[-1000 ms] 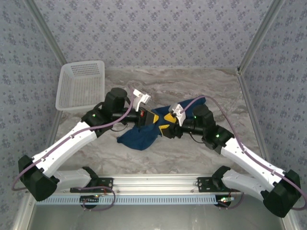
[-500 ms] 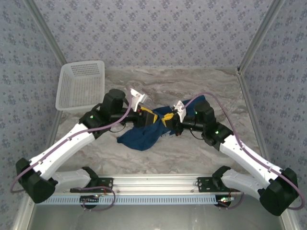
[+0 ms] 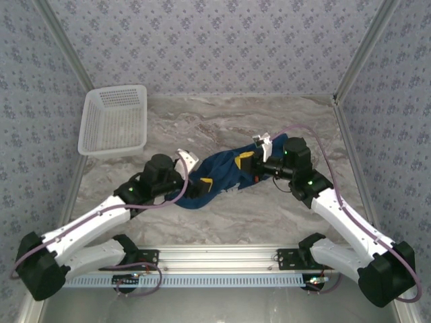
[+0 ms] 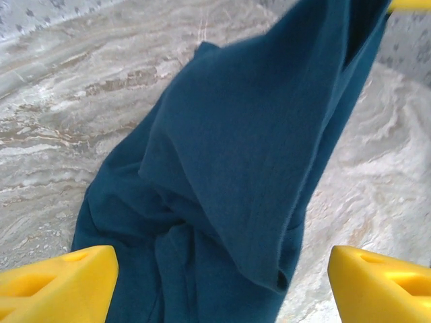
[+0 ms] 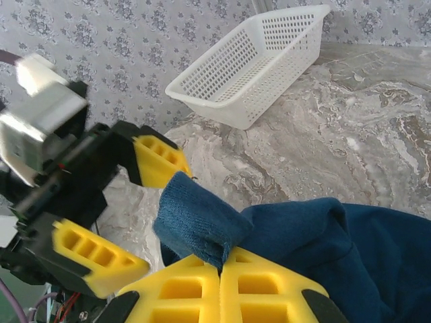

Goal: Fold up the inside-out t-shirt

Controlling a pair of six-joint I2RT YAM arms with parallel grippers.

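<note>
From above, the inside-out t-shirt [image 3: 222, 173] is lying bunched in a slanted band across the middle of the marbled tabletop [image 3: 269, 215], running between the two arms. The left gripper [image 3: 202, 188] is sitting at the shirt's near-left end, and the right gripper [image 3: 246, 161] is meeting its middle-right part. A white lattice basket [image 3: 114, 121] is resting at the far left corner, well apart from the cloth. In the left wrist view, the left gripper [image 4: 219, 282] is holding its yellow jaws spread wide, one at each lower corner. The navy t-shirt [image 4: 229, 168] is spilling between them without being clamped, its folds rising toward the top right over the tabletop [image 4: 67, 101]. In the right wrist view, the right gripper [image 5: 219, 291] is keeping its jaws pressed together, pinching a folded edge of the t-shirt [image 5: 303, 242]. The left gripper [image 5: 128, 208] is gaping just beside that pinched fold, and the basket [image 5: 249, 60] is sitting tilted against the patterned wall beyond.
</note>
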